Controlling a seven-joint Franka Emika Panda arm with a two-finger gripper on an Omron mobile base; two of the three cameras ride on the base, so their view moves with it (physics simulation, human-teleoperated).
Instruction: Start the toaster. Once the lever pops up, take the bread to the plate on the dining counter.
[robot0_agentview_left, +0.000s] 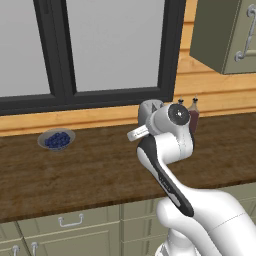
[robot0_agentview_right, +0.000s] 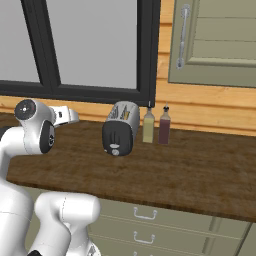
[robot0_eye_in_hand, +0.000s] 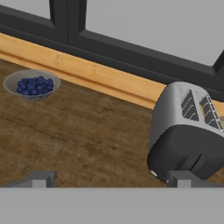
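Observation:
The silver toaster stands on the dark wood top over green cabinets, its black end panel with the knob facing me. In the hand view the toaster lies at the right, just beyond the right fingertip, and its two slots show wire grilles. No bread shows in the slots from here. My gripper is open, fingers far apart, with nothing between them, hovering over the counter left of the toaster. My arm hides most of the toaster in the left base view. The plate and the dining counter are out of view.
A grey dish of blue berries sits far left near the wall. Two bottles stand right of the toaster. A black-framed window rises behind, and a green wall cabinet hangs at the upper right.

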